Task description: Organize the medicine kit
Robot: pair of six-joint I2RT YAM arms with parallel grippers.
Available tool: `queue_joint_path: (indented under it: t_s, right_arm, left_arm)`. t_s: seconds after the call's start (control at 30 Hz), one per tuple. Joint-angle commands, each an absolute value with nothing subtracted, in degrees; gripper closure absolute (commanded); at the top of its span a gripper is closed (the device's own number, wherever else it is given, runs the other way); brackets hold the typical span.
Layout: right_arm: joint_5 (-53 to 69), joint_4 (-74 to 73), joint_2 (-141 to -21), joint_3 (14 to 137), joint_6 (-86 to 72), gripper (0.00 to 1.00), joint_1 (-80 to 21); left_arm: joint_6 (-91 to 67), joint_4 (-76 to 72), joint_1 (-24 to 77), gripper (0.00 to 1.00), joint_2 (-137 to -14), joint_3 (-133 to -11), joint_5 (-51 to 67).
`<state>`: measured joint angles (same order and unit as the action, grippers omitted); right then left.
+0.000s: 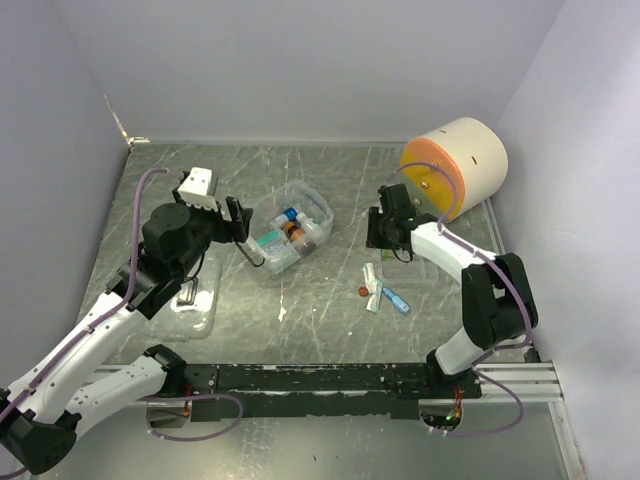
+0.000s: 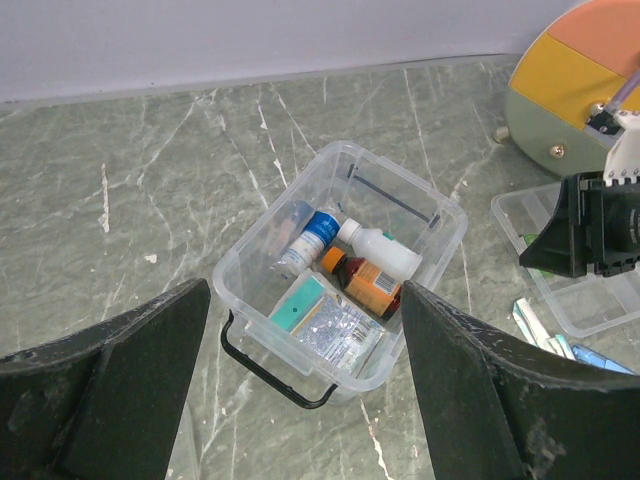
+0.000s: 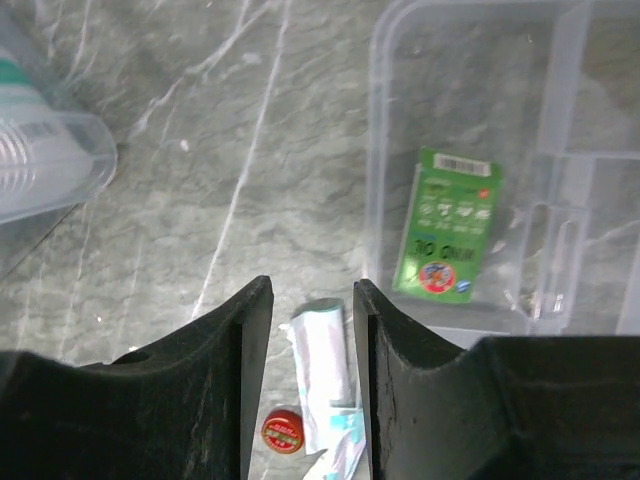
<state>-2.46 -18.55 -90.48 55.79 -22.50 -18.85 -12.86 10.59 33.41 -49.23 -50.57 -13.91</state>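
Note:
The medicine kit's clear box [image 1: 290, 228] stands open mid-table, with a black handle [image 2: 270, 370] hanging at its near side. It holds a blue-capped bottle [image 2: 318, 228], a white bottle [image 2: 378, 250], an amber bottle [image 2: 370, 285], a teal packet [image 2: 298, 305] and a foil blister pack [image 2: 340, 330]. My left gripper [image 1: 240, 228] is open and empty, just left of the box. The clear divided tray [image 3: 480, 90] holds a green packet [image 3: 450, 225]. My right gripper [image 3: 311, 290] is open above a white wrapped roll [image 3: 325, 360] beside the tray.
A red cap [image 1: 363, 291], the white roll [image 1: 372, 285] and a blue tube [image 1: 397, 298] lie loose right of the box. The clear lid [image 1: 195, 300] lies under my left arm. A large cream cylinder with an orange face [image 1: 455, 165] stands at the back right.

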Motion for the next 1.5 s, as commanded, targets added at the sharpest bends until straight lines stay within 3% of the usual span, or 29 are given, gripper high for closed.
queue_joint_path:
  t_s: [0.0, 0.37, 0.6, 0.77, 0.9, 1.47]
  right_arm:
    - [-6.65, -21.94, -88.85, 54.82, -24.76, 0.61, -23.19]
    - [-16.62, -34.49, -75.18, 43.90, -41.51, 0.61, -33.06]
    - [-13.69, -31.70, -72.55, 37.55, -44.79, 0.62, -33.06]
    - [-9.91, -26.63, -72.99, 36.09, -43.58, 0.54, -33.05]
    - [-11.12, -26.56, -74.87, 36.11, -43.65, 0.53, -33.05]
    - [-13.99, -31.34, -82.49, 38.61, -40.69, 0.74, -32.87]
  left_arm:
    - [-12.52, 10.45, 33.01, 0.12, -48.39, -51.46, -14.38]
    - [-13.14, 9.51, 33.05, 0.12, -47.27, -51.24, -12.64]
    - [-13.39, 9.39, 33.04, 0.12, -46.98, -51.18, -11.88]
    - [-13.20, 9.64, 33.03, 0.12, -47.06, -51.29, -12.16]
    - [-13.02, 10.02, 33.04, 0.12, -46.77, -51.29, -12.85]
    - [-12.85, 11.33, 33.01, 0.13, -48.12, -52.19, -13.55]
